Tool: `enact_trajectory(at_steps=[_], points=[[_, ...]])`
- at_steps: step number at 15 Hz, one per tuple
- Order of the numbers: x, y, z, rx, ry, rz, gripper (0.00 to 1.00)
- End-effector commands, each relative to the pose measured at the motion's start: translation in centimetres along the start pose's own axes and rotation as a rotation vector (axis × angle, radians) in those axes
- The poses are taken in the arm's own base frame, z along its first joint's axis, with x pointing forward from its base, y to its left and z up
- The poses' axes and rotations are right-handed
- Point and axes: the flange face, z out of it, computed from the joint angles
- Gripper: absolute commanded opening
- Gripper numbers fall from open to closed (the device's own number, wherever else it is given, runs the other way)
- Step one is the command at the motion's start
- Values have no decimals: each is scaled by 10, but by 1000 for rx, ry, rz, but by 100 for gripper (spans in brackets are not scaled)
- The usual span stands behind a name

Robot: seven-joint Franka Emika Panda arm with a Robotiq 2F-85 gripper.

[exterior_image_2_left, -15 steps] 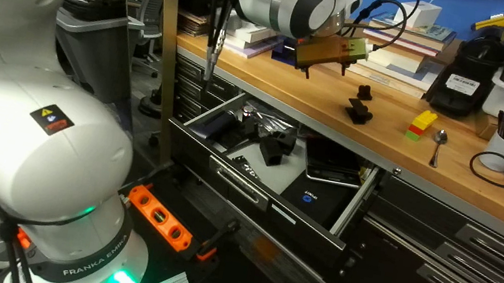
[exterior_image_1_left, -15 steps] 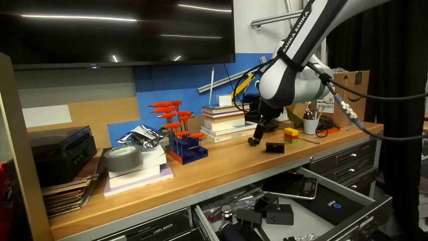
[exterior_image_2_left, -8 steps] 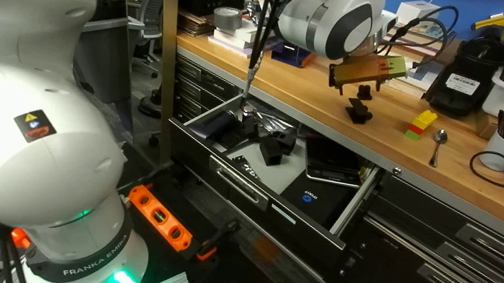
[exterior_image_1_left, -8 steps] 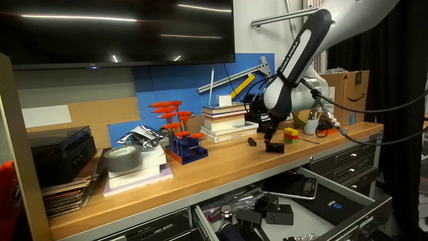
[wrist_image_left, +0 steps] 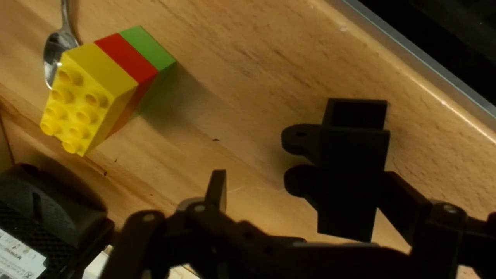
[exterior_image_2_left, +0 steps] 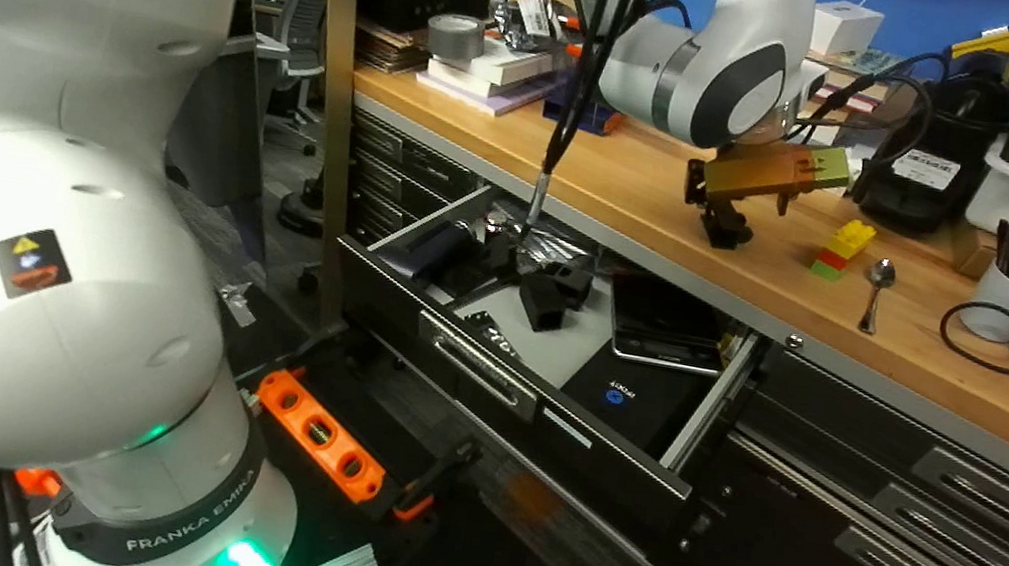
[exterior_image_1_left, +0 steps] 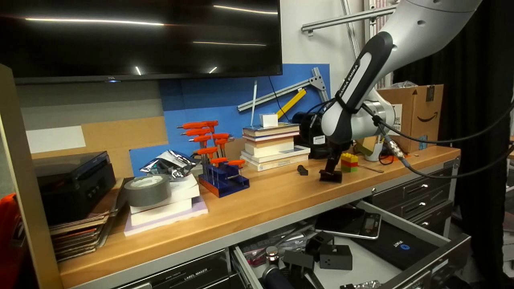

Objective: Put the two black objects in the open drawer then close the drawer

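1. We are finding a black bracket [wrist_image_left: 352, 182] sitting on the tabletop [exterior_image_1_left: 273, 192], between the fingers of the gripper [wrist_image_left: 304, 180] in the wrist view.
2. We are seeing those fingers standing wide apart, gripping nothing.
3. We are spotting the second black piece [exterior_image_1_left: 302, 170] lying between the bracket and a book stack [exterior_image_1_left: 268, 150].
4. Below the tabletop, we are viewing the drawer [exterior_image_2_left: 611, 474] standing open.

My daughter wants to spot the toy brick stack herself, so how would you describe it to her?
Start at the wooden workbench with the open drawer sticking out below. On the bench, between a blocky black object and a metal spoon, stands the toy brick stack. Unlike those two, it is brightly striped: yellow on top, red in the middle, green at the bottom.
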Motion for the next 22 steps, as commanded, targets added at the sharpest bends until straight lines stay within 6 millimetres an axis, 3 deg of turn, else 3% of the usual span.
enact_trajectory(at_steps=[1, 2, 3, 4, 12, 18, 22], points=[[10, 9, -2, 21, -13, -20, 100], [10, 8, -2, 26, -15, -19, 100], [11, 9, -1, 33, -14, -15, 75], [11, 9, -1, 39, -17, -13, 74], [5, 10, 1, 30, -75, -14, 12], [-41, 3, -21, 48, -221, 79, 16], [-70, -29, -42, 66, -308, 120, 16]])
